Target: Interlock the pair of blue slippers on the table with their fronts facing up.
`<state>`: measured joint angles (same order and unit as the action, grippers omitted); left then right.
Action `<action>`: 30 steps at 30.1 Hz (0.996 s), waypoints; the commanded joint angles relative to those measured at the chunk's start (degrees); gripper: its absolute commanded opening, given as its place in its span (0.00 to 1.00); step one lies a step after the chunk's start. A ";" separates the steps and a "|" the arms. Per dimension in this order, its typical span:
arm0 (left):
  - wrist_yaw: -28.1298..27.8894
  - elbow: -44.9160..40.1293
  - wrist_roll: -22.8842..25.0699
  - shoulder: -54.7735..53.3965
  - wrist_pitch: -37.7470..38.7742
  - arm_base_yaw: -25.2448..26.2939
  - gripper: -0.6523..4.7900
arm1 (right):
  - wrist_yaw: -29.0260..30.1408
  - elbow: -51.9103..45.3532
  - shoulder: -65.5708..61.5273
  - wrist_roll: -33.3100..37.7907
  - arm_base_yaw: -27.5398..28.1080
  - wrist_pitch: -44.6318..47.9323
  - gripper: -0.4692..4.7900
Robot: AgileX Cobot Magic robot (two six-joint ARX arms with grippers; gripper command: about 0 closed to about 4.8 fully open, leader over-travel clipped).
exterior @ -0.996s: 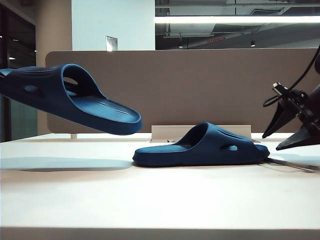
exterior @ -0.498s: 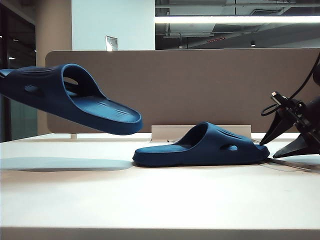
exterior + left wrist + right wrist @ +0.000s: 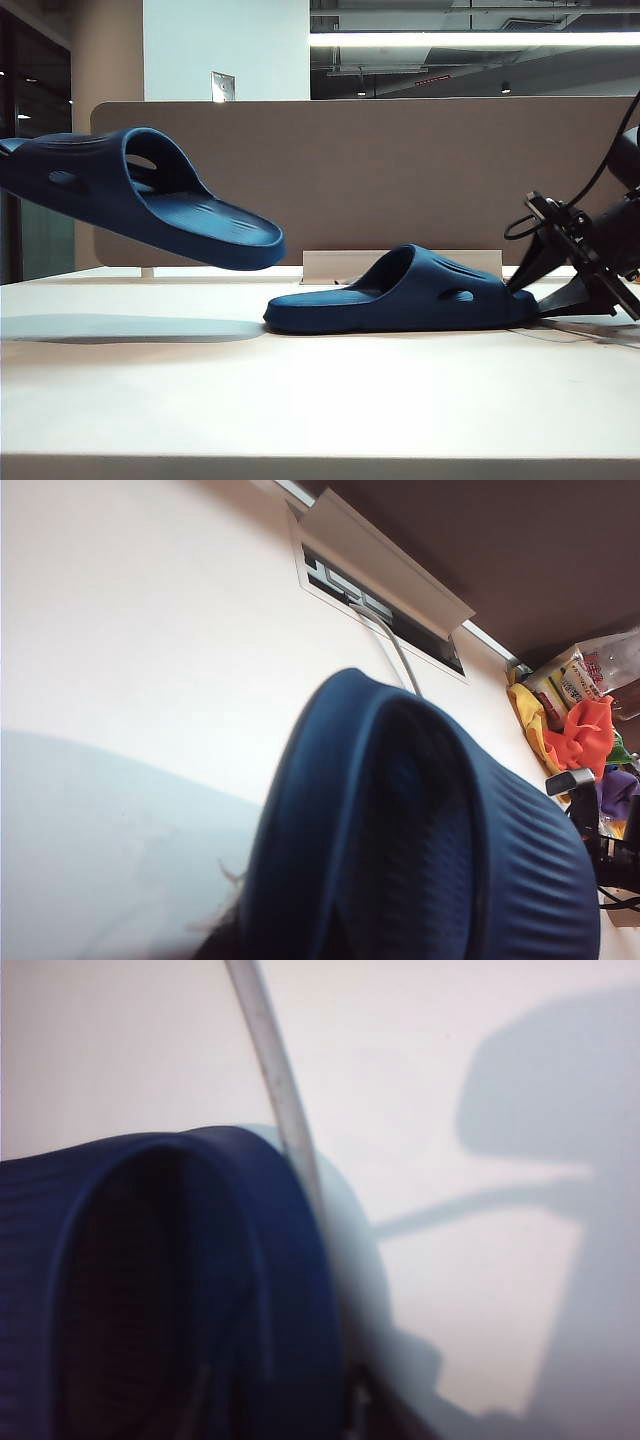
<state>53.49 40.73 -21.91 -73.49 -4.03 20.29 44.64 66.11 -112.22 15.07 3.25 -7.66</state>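
Exterior view: one slipper (image 3: pixel 130 200) held aloft at left, sole tilted, left gripper out of frame. Second slipper (image 3: pixel 400 292) flat on table (image 3: pixel 300 400); right gripper (image 3: pixel 535 288) at its toe end, claw apart, one finger above, one below.

Left wrist view: raised slipper (image 3: pixel 420 840) fills lower centre and right; claw hidden, presumably clamped on it.

Right wrist view: slipper toe (image 3: pixel 170 1280) close, blurred.

Judgement: foam light, springy, grippy; pinch sole edge or strap.

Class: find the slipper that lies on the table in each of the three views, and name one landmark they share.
Exterior: slipper right of centre, right gripper at its toe.
Left wrist: not in it; only the raised slipper.
Right wrist: strap fills the lower left.
Shared landmark: the table.
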 commanded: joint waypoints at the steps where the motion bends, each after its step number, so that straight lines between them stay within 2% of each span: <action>1: 0.74 0.20 0.07 0.22 -0.90 0.04 0.11 | -0.13 0.15 -0.04 0.09 -0.02 0.63 0.28; 3: 0.72 0.20 0.24 0.22 -0.90 0.04 0.11 | -0.09 0.15 -0.04 0.07 0.00 0.66 0.24; 15: -3.54 0.20 1.09 0.20 -0.76 0.13 0.11 | 4.42 0.26 2.34 0.44 2.69 0.66 0.24; 20: -6.03 0.20 1.99 -0.15 0.11 0.15 0.11 | 9.35 0.24 4.61 3.37 5.09 1.55 0.24; 27: -6.23 -0.09 2.01 -4.11 0.42 0.13 0.11 | 14.36 0.22 6.49 7.93 4.76 5.35 0.24; 30: -7.21 -0.44 3.45 -4.87 0.74 0.13 0.11 | 15.61 0.20 7.23 10.73 4.76 7.76 0.24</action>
<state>45.89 40.23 -18.96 -78.48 -2.37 20.43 58.59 66.13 -105.56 24.23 8.03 -2.09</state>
